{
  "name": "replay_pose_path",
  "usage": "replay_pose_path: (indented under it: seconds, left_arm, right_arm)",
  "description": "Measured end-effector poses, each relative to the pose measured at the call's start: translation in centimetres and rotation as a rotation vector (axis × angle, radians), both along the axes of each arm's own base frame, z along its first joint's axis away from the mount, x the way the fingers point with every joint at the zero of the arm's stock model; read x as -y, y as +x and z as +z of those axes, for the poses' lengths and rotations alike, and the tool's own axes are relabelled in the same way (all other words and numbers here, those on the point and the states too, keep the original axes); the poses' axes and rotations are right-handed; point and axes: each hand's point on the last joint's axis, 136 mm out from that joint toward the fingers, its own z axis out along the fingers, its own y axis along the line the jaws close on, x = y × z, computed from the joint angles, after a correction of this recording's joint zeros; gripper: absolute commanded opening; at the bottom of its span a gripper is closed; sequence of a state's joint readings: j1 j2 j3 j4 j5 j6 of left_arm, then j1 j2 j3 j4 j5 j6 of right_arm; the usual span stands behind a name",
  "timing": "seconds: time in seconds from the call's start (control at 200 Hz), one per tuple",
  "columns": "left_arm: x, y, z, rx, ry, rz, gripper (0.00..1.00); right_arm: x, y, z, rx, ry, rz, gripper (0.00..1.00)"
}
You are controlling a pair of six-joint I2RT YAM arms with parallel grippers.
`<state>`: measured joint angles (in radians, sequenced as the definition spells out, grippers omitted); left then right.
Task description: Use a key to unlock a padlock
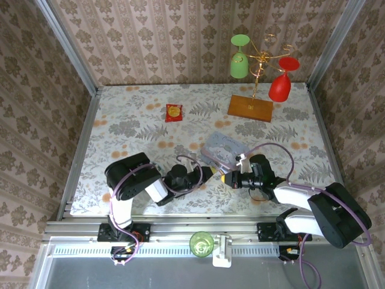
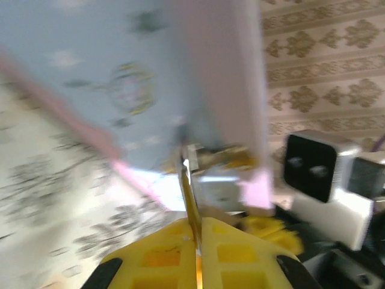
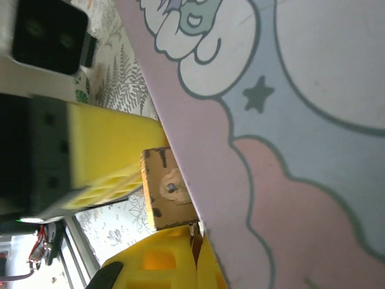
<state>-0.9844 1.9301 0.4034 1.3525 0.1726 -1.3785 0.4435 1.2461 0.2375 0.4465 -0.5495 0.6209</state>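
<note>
The brass padlock (image 3: pixel 167 190) hangs just off the edge of the pale blue tin (image 3: pixel 289 120), its keyhole face turned to the right wrist camera. My right gripper (image 3: pixel 195 242) is shut on the thin shackle below the padlock body. In the left wrist view my left gripper (image 2: pixel 197 227) is shut on the slim key (image 2: pixel 189 189), whose tip points up at a blurred brass shape, the padlock (image 2: pixel 230 158). I cannot tell whether the key is in the keyhole. From above, the left gripper (image 1: pixel 211 173) and right gripper (image 1: pixel 227 179) meet tip to tip beside the tin (image 1: pixel 221 147).
A red-and-yellow packet (image 1: pixel 174 112) lies at the back middle of the floral cloth. A wooden-based gold rack (image 1: pixel 250 107) holds a green glass (image 1: pixel 239 63) and a red glass (image 1: pixel 280 87) at the back right. A green cup (image 1: pixel 203 242) sits on the front rail.
</note>
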Motion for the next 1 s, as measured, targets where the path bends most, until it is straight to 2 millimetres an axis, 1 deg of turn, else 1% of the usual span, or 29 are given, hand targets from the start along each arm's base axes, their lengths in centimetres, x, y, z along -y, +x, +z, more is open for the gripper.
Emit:
replay_pose_path:
  seconds: [0.055,0.24,0.34,0.42,0.525,0.605,0.655,0.685,0.74,0.805,0.865,1.0]
  left_arm:
    - [-0.9,0.0,-1.6,-0.02,0.044,0.025,0.1]
    - [-1.0,0.3,-1.6,-0.003,0.031,0.041,0.11]
    - [-1.0,0.3,-1.7,0.006,0.042,0.042,0.15]
    - [-1.1,0.3,-1.9,0.018,0.075,0.046,0.2]
    - [-1.3,0.2,-1.3,0.053,0.148,0.049,0.25]
    - [-1.7,0.3,-0.2,0.093,0.198,0.055,0.28]
    - [-1.8,0.4,0.5,0.118,0.221,0.055,0.28]
    - [-1.8,0.6,0.9,0.132,0.235,0.052,0.29]
    - [-1.5,0.8,1.2,0.153,0.267,0.048,0.29]
    - [-0.8,0.8,1.3,0.176,0.314,0.028,0.32]
    - [0.1,0.5,1.4,0.198,0.355,0.002,0.34]
    - [1.8,-0.3,2.1,0.248,0.406,-0.059,0.35]
  right_arm:
    - [-0.1,0.2,0.2,0.001,0.015,-0.004,0.0]
    - [0.0,0.8,0.4,0.002,0.038,-0.025,0.0]
    - [0.0,1.0,0.2,0.001,0.042,-0.031,0.01]
    - [0.1,1.0,-0.1,-0.017,0.044,-0.04,0.03]
    - [0.3,1.0,-0.7,-0.056,0.041,-0.056,0.07]
    - [0.3,1.1,-0.7,-0.082,0.045,-0.069,0.1]
    - [0.2,1.2,-0.7,-0.096,0.049,-0.079,0.11]
    - [0.2,1.4,-0.6,-0.103,0.051,-0.084,0.15]
    - [0.1,1.8,-0.5,-0.125,0.051,-0.1,0.3]
    - [0.1,2.5,-0.6,-0.145,0.039,-0.118,0.41]
    - [0.3,2.9,-0.7,-0.156,0.02,-0.143,0.43]
    - [1.7,2.8,-1.1,-0.176,-0.037,-0.21,0.42]
